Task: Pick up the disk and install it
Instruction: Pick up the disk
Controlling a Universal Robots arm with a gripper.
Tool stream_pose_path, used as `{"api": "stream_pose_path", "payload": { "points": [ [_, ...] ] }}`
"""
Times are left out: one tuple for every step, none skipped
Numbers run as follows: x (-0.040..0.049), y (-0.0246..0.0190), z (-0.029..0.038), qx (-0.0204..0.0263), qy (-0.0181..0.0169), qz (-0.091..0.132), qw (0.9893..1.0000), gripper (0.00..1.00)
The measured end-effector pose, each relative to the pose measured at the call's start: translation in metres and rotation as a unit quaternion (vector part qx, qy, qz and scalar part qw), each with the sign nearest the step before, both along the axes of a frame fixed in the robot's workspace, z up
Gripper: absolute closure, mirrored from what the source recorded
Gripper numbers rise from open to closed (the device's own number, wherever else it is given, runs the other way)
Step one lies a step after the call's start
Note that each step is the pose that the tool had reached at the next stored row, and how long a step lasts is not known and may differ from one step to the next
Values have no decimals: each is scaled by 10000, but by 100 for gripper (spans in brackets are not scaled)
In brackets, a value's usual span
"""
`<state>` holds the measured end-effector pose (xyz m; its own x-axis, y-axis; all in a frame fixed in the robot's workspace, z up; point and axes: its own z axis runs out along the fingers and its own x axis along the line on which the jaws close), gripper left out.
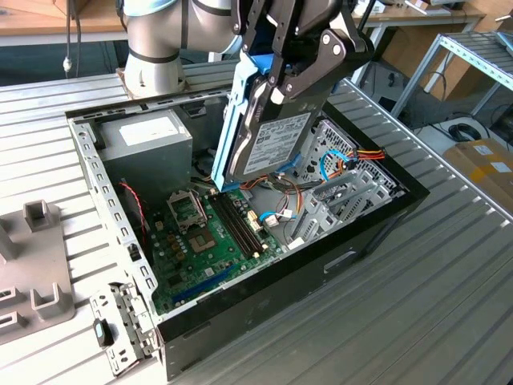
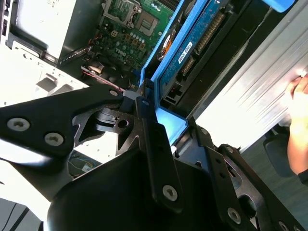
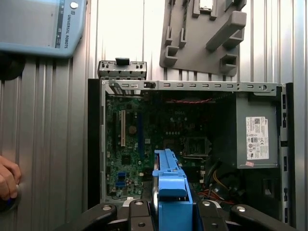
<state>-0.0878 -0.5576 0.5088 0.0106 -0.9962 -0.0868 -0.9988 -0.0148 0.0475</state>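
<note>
The end effector [image 1: 282, 84] pinches the upper end of the disk [image 1: 268, 144], holding it nearly upright above the open case [image 1: 353, 241] on the slatted surface [image 1: 449, 305]; stiff, dense and likely shock-sensitive, it seems best held by its rigid carrier [image 1: 234, 120], not the exposed circuit board [image 2: 192, 48].

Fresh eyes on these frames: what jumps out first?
The disk in its blue carrier, clamped on edge in the end effector, hangs tilted over the open computer case in the exterior view. Below it lies the green motherboard, with the grey power-supply box in a corner of the case. In the first wrist view a person's hand is on the ribbed table beside the case.
</note>
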Motion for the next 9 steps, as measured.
{"api": "stream_pose_path", "payload": {
  "points": [
    [2, -2, -1, 0, 0, 0, 10000, 63],
    [5, -4, -2, 0, 0, 0, 10000, 63],
    [8, -6, -3, 0, 0, 0, 10000, 63],
    [10, -8, -3, 0, 0, 0, 10000, 63],
    [11, -9, -4, 0, 0, 0, 10000, 63],
    [13, -10, -5, 0, 0, 0, 10000, 63],
    [15, -12, -6, 0, 0, 0, 10000, 63],
    [16, -13, -6, 0, 0, 0, 10000, 63],
    [18, -15, -7, 0, 0, 0, 10000, 63]
  ]
}}
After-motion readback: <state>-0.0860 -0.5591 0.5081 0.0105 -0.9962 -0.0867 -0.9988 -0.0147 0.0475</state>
